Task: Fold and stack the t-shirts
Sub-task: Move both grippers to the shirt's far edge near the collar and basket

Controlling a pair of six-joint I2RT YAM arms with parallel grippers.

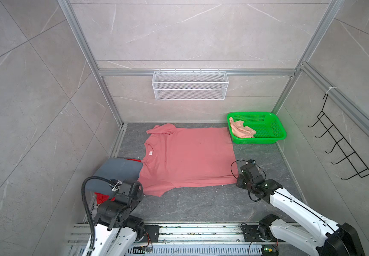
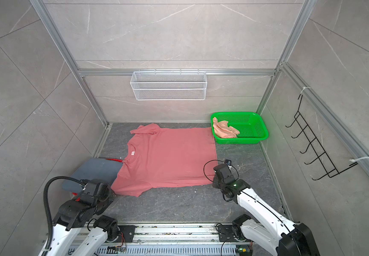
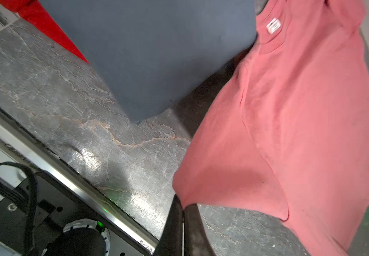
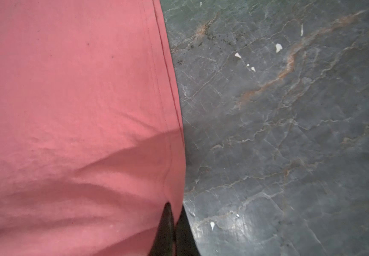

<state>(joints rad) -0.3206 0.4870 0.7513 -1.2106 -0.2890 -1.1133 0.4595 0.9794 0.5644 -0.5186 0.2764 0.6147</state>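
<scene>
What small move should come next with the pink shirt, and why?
Probably lower both grippers toward the robot and open them, laying the near edge down flat. The left gripper pinches the near sleeve, the right gripper the near hem corner, and the coral pink t-shirt lies spread flat.

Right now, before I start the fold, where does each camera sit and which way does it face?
Both top views: high over the near edge, facing down toward the back wall; left arm and right arm show, the coral pink t-shirt spread flat.
Left wrist: on the left arm, facing along the left gripper, shut on that t-shirt's sleeve; slate grey-blue t-shirt beyond.
Right wrist: on the right arm, facing down past the right gripper, shut on that t-shirt's hem, table beside.
Shared: every view shows the coral pink t-shirt.
</scene>
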